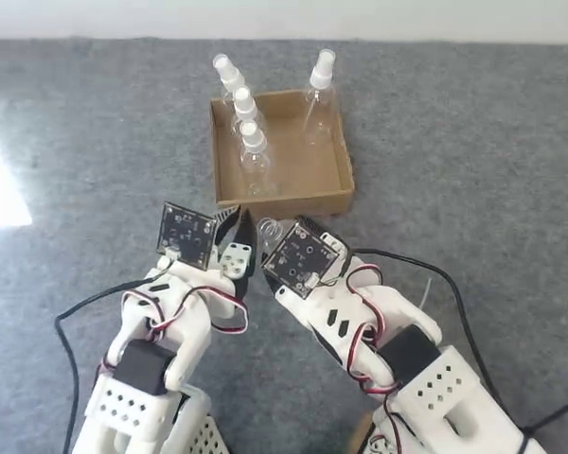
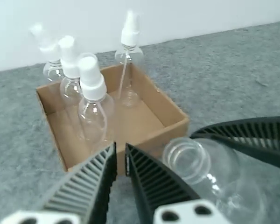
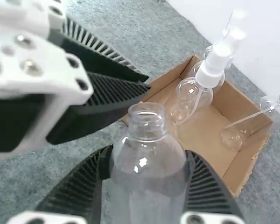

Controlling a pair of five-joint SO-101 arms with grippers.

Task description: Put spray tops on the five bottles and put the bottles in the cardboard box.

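Right wrist view has my right pincer [image 3: 147, 158] clamped around the body of a clear bottle [image 3: 147, 179], whose open neck points toward the box. My left pincer [image 2: 120, 154] sits just beside that neck, jaws drawn together to a sliver of gap and gripping nothing. Just beyond both, on the grey worktop [image 1: 473, 142], is the cardboard box [image 1: 284, 200], with capped spray bottles [image 1: 254, 151] standing upright in it.

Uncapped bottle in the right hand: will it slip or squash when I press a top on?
Probably light: the uncapped bottle looks clear and empty. Its smooth round wall may twist in the right hand. If thin plastic, it could flex when squeezed.
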